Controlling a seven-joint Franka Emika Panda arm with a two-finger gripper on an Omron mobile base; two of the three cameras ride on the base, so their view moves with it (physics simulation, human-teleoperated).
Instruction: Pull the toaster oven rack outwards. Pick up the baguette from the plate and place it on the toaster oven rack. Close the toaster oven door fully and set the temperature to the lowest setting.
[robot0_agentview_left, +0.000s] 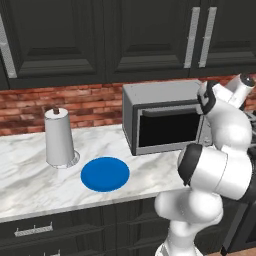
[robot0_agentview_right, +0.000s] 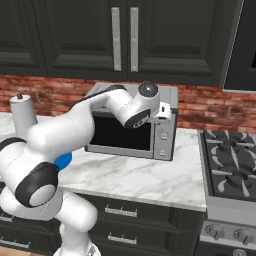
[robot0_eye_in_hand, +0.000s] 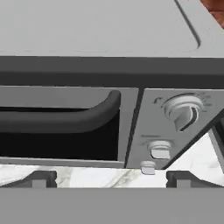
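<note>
The grey toaster oven (robot0_agentview_left: 160, 100) stands on the marble counter against the brick wall. Its toaster oven door (robot0_agentview_left: 167, 127) stands upright against the front, dark glass facing out, so the toaster oven rack is hidden. The blue plate (robot0_agentview_left: 105, 173) lies bare to the oven's left; the baguette is out of view. My gripper (robot0_agentview_right: 167, 112) hovers at the oven's upper right front corner, open and holding nothing. In the hand view the fingertips (robot0_eye_in_hand: 41, 178) stand wide apart below the dark door handle (robot0_eye_in_hand: 65, 118) and the large top knob (robot0_eye_in_hand: 183, 111), with two smaller knobs beneath it.
A white paper towel roll (robot0_agentview_left: 60, 137) stands left of the plate. A gas stove (robot0_agentview_right: 232, 170) adjoins the counter on the right. Dark upper cabinets (robot0_agentview_left: 125, 35) hang above the oven. Bare marble counter (robot0_agentview_right: 145, 175) lies in front of it.
</note>
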